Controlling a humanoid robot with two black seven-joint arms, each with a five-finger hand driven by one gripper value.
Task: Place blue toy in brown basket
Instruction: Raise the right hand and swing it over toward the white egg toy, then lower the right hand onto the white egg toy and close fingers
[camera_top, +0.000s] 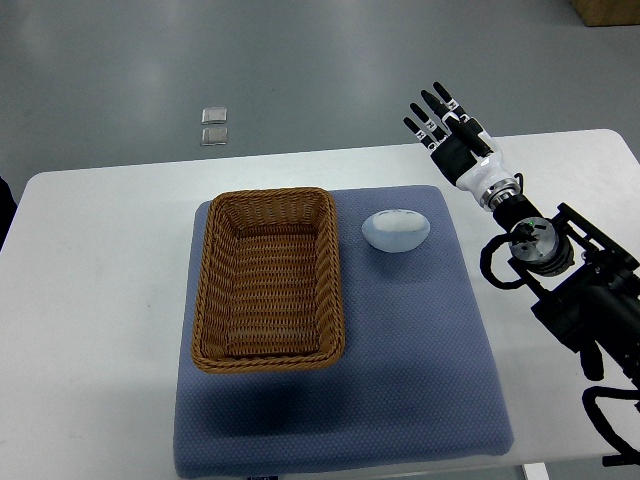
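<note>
A pale blue egg-shaped toy (396, 230) lies on the blue mat (420, 360), just right of the brown wicker basket (212, 300). The basket stands on the mat's left half with nothing inside it. My right hand (447, 128) hovers above the table's far right part, up and to the right of the toy, fingers stretched out straight and holding nothing. Its black arm (560, 270) runs in from the right edge. Only a sliver of the left arm shows, at the left edge.
The mat lies on a white table (90, 300). Two small clear squares (214, 126) sit on the grey floor beyond the table's far edge. A cardboard box corner (610, 10) shows at the top right.
</note>
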